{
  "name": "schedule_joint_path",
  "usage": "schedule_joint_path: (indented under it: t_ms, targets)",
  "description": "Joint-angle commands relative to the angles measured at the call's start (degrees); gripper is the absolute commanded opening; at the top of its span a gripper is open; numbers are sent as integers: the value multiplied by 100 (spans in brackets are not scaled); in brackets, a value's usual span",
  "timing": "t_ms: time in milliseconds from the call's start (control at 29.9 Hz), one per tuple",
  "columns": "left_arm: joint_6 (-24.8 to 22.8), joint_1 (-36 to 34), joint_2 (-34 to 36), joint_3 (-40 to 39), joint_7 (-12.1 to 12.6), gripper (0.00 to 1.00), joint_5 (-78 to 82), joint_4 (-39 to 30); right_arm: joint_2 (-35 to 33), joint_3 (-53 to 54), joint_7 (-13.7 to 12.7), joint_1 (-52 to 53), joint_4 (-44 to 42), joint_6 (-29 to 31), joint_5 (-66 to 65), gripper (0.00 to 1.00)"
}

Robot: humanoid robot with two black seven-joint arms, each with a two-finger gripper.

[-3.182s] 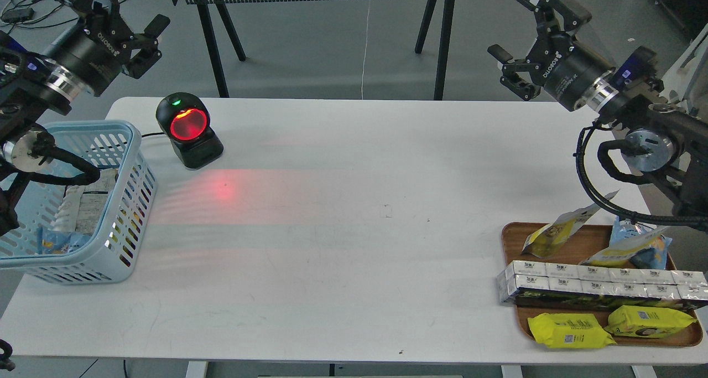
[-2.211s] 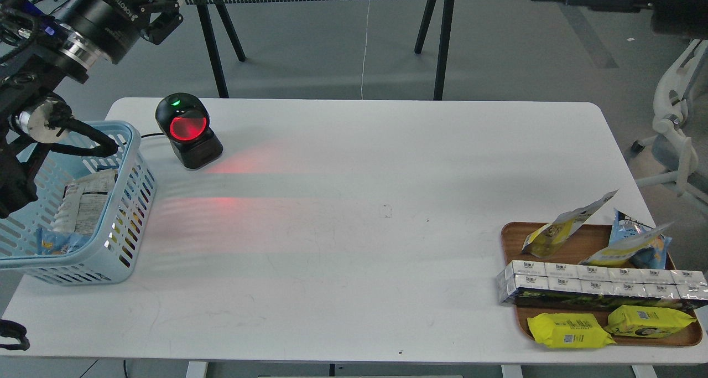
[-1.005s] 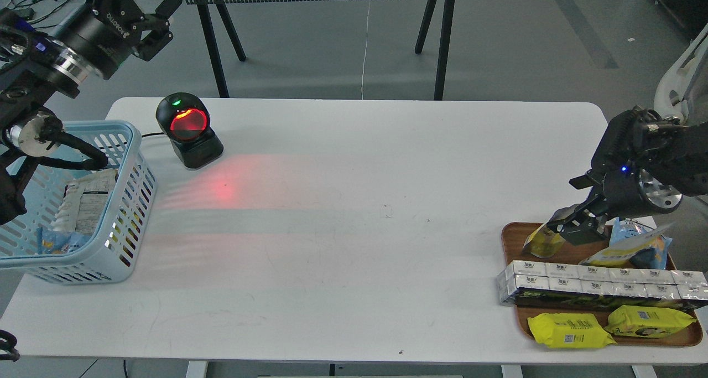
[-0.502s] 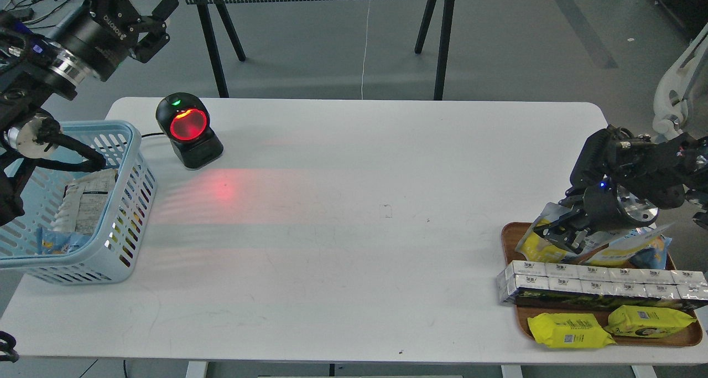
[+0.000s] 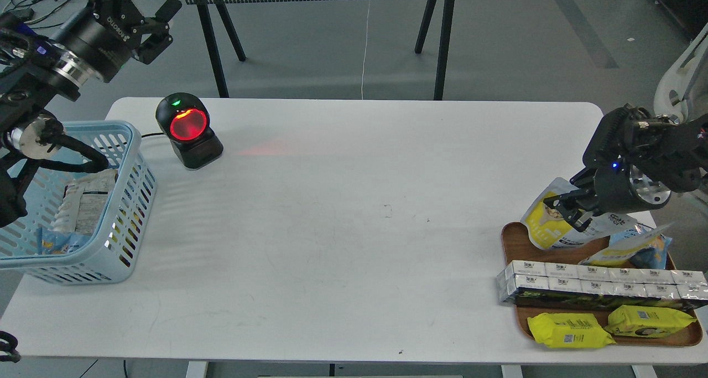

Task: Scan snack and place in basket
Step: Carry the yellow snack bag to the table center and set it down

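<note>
The snack (image 5: 547, 229), a pouch with a white top and yellow lower part, hangs tilted just above the back left corner of the brown wooden tray (image 5: 510, 241). My right gripper (image 5: 566, 208) is shut on the pouch's upper part. The light blue basket (image 5: 131, 162) stands at the table's left edge with a few packets inside. My left gripper (image 5: 160, 25) is open and empty, raised beyond the table's back left corner, above and behind the basket.
A black barcode scanner (image 5: 188, 130) with a red glowing window stands at the back left, next to the basket. The tray also holds a row of white boxes (image 5: 597, 281), two flat yellow packs (image 5: 569, 330) and a blue and yellow bag (image 5: 636, 246).
</note>
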Motion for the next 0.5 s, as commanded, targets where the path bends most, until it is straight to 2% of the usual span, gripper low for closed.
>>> schedule_joint_path:
  t_ms: [0,167,469]
  targets:
    - [0,3,-4,-2,0,100,0,-1,-7,333,0,76,-4,0,0,0]
    - [0,11,-4,-2,0,100,0,7,290,615,0,435,57,0,0,0]
    - [0,3,14,-11,0,100,-17,16,2398,528,0,867,-100,0,0,0]
